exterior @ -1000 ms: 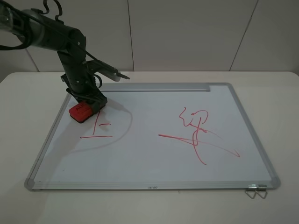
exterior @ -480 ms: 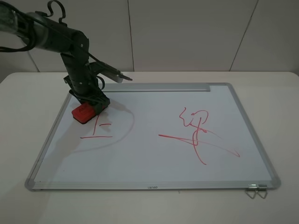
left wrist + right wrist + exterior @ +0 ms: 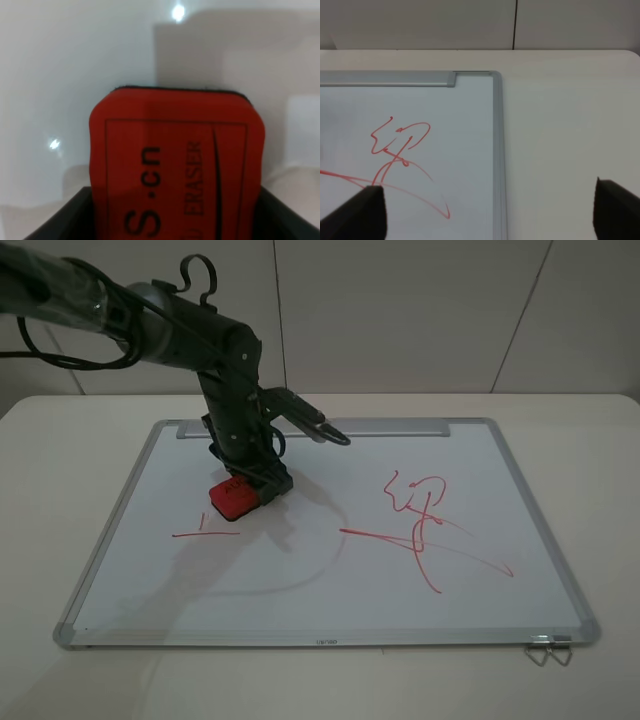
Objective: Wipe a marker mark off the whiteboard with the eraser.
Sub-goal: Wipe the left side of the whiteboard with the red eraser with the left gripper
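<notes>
Gripping the eraser [image 3: 232, 498], left fingers [image 3: 75, 222] flank both its sides.

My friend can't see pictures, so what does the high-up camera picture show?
The left arm's black fingers hold the eraser, a red block, on the whiteboard, close to the marker mark, a thin red line with a tiny stub. A bigger red scribble is on the board's right side.

eraser [image 3: 176, 165]: one end cut by the left wrist picture's edge, lettering only partly readable; from high up, its far end sits under the left gripper [image 3: 258, 480].
right gripper [image 3: 492, 212]: only two dark, blurred fingertips [image 3: 367, 212], cut off.
whiteboard [image 3: 450, 637] near edge: printed label [image 3: 327, 641] too small to read.
</notes>
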Tool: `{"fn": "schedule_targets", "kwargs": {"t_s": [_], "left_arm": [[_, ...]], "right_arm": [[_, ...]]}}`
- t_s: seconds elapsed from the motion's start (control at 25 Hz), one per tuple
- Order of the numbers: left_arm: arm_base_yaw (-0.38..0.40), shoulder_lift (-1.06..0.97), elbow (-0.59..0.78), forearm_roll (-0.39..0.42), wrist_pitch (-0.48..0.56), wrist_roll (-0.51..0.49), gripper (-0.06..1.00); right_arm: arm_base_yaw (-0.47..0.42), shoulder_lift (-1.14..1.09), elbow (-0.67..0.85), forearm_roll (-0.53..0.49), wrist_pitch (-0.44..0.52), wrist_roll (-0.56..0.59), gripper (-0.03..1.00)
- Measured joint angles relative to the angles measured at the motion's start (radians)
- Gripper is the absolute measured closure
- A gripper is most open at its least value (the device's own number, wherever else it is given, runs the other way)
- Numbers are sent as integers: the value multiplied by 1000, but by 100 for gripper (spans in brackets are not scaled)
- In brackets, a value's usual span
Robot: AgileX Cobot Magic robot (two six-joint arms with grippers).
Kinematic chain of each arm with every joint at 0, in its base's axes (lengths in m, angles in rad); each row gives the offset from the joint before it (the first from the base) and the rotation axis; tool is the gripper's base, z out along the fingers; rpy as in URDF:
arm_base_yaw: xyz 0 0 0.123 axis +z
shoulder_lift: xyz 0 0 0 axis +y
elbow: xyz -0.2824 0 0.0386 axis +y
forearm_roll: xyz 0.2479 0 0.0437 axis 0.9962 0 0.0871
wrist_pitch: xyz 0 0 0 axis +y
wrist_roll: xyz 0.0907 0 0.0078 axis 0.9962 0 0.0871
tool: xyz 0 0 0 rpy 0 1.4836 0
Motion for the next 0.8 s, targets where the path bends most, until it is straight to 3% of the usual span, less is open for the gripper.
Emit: {"fn": "schedule_targets", "kwargs": {"t_s": [0.28,0.52,0.8], "left_arm": [[-72,1,-1,-3,21,-23,37],[-73,-7,26,4,-4,-69,37],[-24,-89,197,-5,-116,-118,37]], "right_arm": [[0,0,0,0,0,0,26],[0,0,0,0,0,0,26],[0,0,0,0,0,0,26]]}}
